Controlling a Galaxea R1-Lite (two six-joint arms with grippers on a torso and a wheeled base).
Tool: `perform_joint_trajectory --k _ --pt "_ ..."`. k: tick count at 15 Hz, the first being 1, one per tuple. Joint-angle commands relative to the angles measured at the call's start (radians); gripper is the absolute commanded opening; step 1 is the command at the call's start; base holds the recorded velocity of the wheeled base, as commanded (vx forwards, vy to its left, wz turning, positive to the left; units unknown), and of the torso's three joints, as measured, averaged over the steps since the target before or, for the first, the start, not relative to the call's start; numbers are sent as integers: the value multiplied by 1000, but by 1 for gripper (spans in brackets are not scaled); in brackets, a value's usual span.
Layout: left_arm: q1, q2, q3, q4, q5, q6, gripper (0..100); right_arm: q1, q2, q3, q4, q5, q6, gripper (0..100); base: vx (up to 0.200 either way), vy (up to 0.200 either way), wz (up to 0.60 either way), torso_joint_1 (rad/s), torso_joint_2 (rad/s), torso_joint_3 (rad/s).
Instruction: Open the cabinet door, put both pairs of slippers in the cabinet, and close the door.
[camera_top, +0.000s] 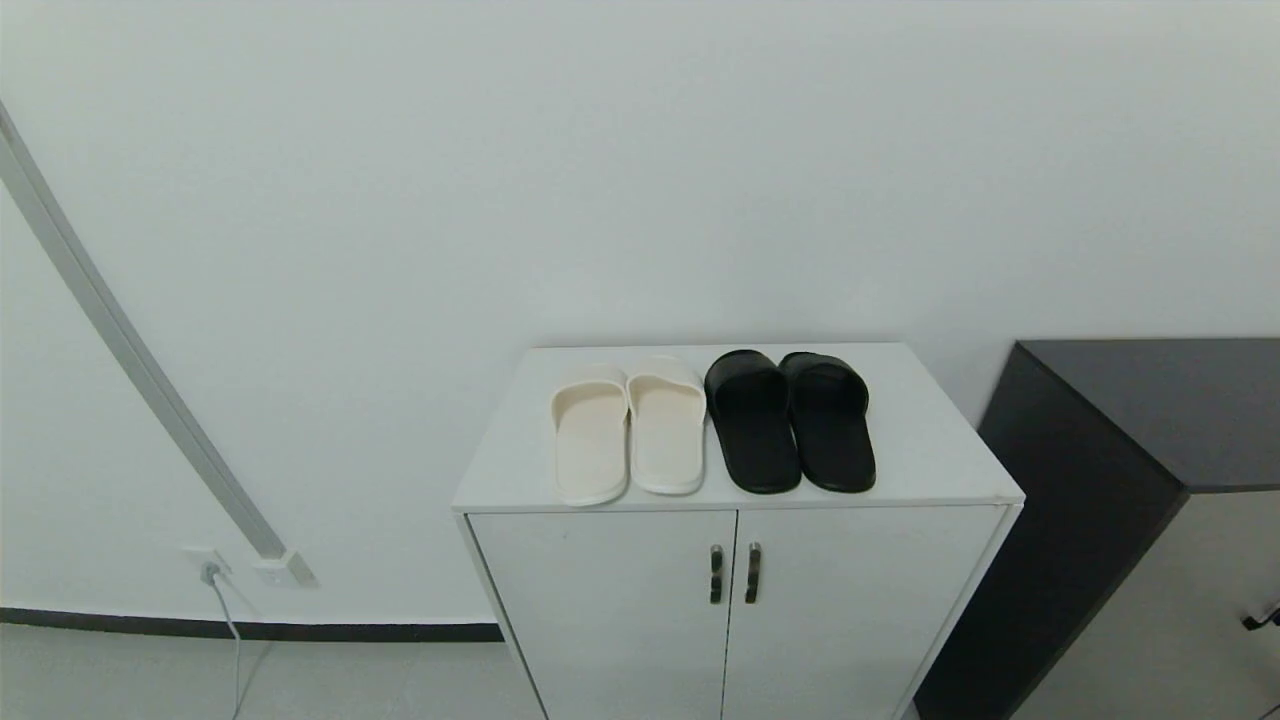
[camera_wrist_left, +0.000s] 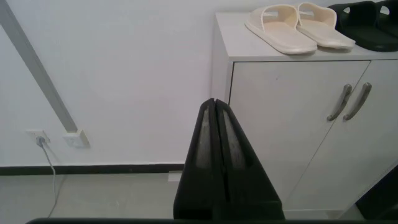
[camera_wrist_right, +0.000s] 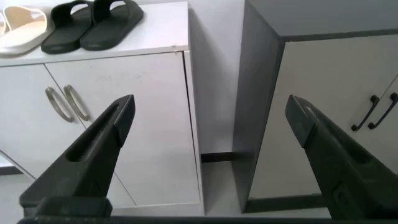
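The cream slippers (camera_top: 627, 432) and the black slippers (camera_top: 790, 422) lie side by side on top of the white cabinet (camera_top: 600, 600), the cream pair left and the black pair right, toes toward the far wall. Both doors are closed, with their handles (camera_top: 716, 574) together at the middle. The left gripper (camera_wrist_left: 214, 112) is clenched on nothing. The right gripper (camera_wrist_right: 210, 106) is released wide.

Left hand (camera_wrist_left: 214, 118) pressed closed; right hand (camera_wrist_right: 208, 109) spread wide.
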Motion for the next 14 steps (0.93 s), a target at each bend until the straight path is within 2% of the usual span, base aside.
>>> perform_joint_trajectory --k 1,9,10,11,12,13,14 --pt "0 1 0 0 -4 3 0 0 1 0 -1 7 -6 100 0 0 0 0 0 0" --pt "0 1 0 0 -4 -2 0 -1 20 0 -2 47 -54 100 0 0 0 0 0 0" --pt "0 1 0 0 -5 0 0 -6 40 -31 -16 47 -54 100 0 0 0 0 0 0" --pt "0 1 0 0 -10 1 0 15 188 -284 -5 42 66 100 0 0 0 0 0 0" --pt "0 1 0 0 -10 1 0 26 236 -353 48 55 112 100 0 0 0 0 0 0" --pt "0 1 0 0 -10 1 0 26 343 -347 104 128 18 100 0 0 0 0 0 0" --pt "0 1 0 0 -10 1 0 28 372 -336 96 150 14 100 0 0 0 0 0 0"
